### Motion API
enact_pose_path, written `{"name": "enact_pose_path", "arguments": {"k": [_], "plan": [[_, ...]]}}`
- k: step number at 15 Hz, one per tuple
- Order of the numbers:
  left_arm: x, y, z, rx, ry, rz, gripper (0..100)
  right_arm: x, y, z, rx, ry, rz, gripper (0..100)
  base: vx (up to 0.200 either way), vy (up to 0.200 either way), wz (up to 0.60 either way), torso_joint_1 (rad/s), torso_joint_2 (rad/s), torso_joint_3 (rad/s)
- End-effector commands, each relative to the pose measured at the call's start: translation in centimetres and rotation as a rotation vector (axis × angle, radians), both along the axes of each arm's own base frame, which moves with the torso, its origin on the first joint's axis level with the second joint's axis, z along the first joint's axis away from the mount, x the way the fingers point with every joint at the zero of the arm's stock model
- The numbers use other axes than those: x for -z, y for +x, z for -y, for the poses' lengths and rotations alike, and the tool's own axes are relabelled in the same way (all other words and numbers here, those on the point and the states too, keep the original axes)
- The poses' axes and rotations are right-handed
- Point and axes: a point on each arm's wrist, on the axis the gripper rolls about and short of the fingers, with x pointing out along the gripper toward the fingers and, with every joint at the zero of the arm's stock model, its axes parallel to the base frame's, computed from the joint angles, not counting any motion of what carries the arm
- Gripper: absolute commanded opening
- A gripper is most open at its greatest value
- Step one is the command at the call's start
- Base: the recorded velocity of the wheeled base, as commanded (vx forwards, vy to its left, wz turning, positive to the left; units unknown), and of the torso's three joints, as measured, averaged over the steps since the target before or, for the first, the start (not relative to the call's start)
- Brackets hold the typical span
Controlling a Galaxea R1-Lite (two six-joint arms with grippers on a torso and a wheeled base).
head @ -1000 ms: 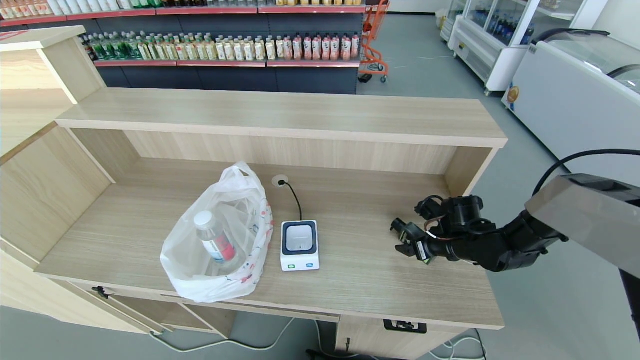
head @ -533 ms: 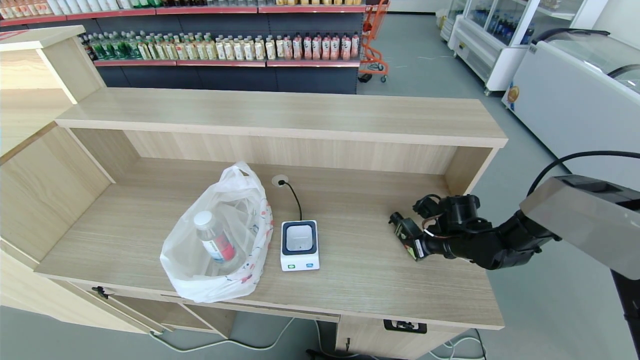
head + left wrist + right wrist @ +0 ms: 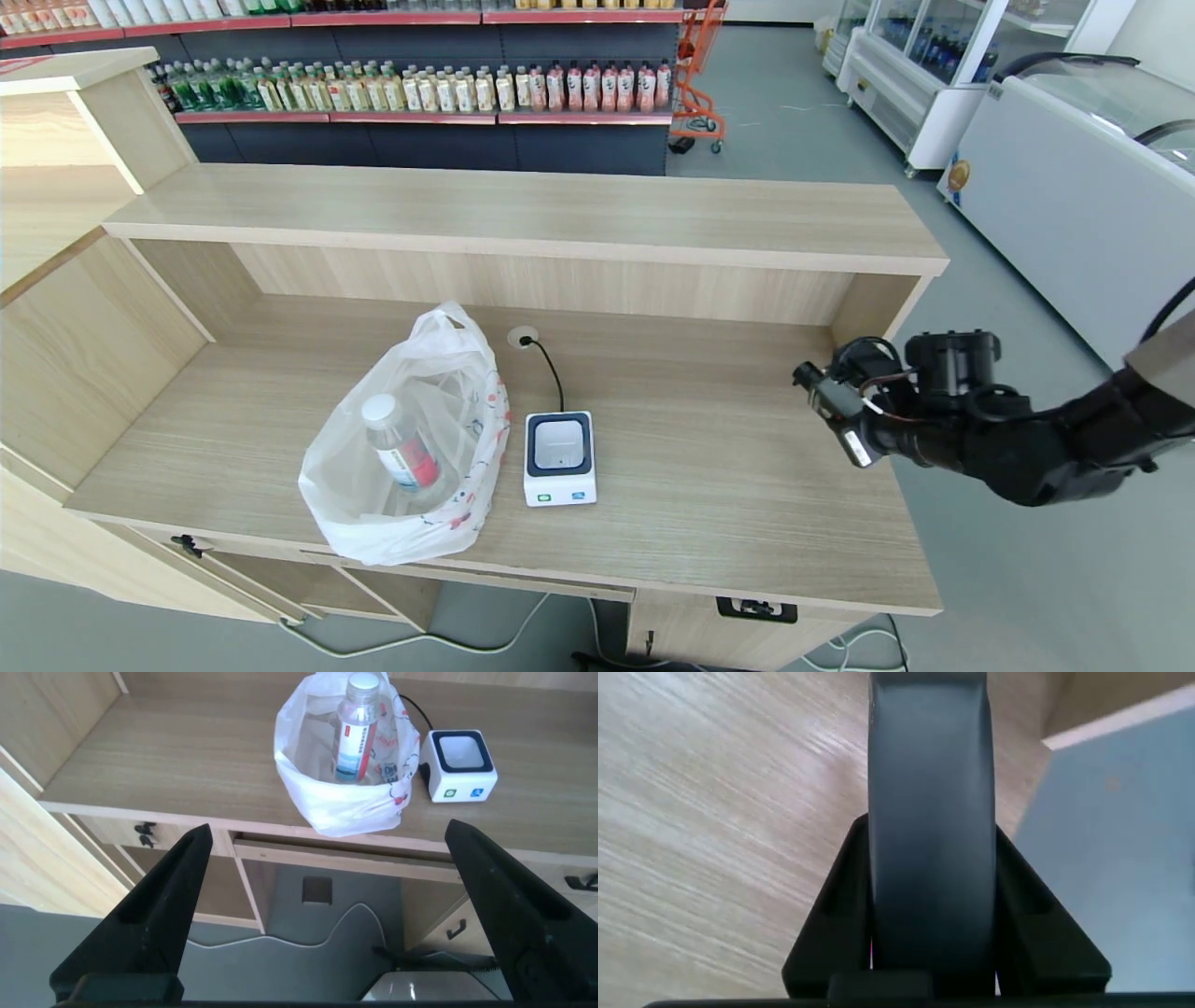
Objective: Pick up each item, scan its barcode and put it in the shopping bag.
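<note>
The shopping bag (image 3: 467, 439) (image 3: 318, 803) – thin white plastic, mouth open – sits on the left half of the desk (image 3: 709, 467) (image 3: 187, 756), close to its front edge. Inside it a clear bottle (image 3: 400, 446) (image 3: 355, 733) with a white cap and a red and blue label leans against the bag's wall. Just beside the bag, towards the robot's right, stands the small white scanner (image 3: 558, 455) (image 3: 460, 761), its dark window facing up. A black cable (image 3: 549, 369) runs from its back to a hole in the desk.

The right tool (image 3: 826, 397) (image 3: 929, 728) hangs over the right end of the desk, near the side wall and well apart from the scanner. Its fingers are partly closed with a dark grey object between them; the right wrist view shows bare wood grain under it.

The left tool (image 3: 329, 833) is out in front of the desk and higher than its top, facing the bag. Its two fingers are spread wide – nothing is held.
</note>
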Motion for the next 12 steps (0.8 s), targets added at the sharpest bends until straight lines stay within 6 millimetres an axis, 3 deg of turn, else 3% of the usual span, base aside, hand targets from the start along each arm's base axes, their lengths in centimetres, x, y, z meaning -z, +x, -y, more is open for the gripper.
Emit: {"name": "enact_pose_path", "arguments": {"k": [1,3,6,7,9,12], "plan": [[0.0,0.0,0.0,0.000,0.000,-0.001,100,-4.3,-8.9,4.4,0.063,-0.192,0.153,0,0.000,0.000,0.00,0.000,0.00,0.000],[0.0,0.0,0.0,0.000,0.000,-0.001,100,-8.1,-13.2,5.9,0.052,-0.347,0.299,0,0.000,0.000,0.00,0.000,0.00,0.000],[0.0,0.0,0.0,0.000,0.000,-0.001,100,-12.6,-16.8,5.2,-0.153,-0.509,0.547,0,0.000,0.000,0.00,0.000,0.00,0.000],[0.0,0.0,0.0,0.000,0.000,-0.001,100,-14.6,-17.8,4.2,-0.330,-0.680,0.733,0,0.000,0.000,0.00,0.000,0.00,0.000],[0.0,0.0,0.0,0.000,0.000,0.001,100,-16.2,-18.8,0.8,-0.639,-0.896,1.071,0,0.000,0.000,0.00,0.000,0.00,0.000],[0.0,0.0,0.0,0.000,0.000,-0.001,100,-17.3,-20.7,-3.3,-0.826,-1.181,1.529,0,0.000,0.000,0.00,0.000,0.00,0.000]]}}
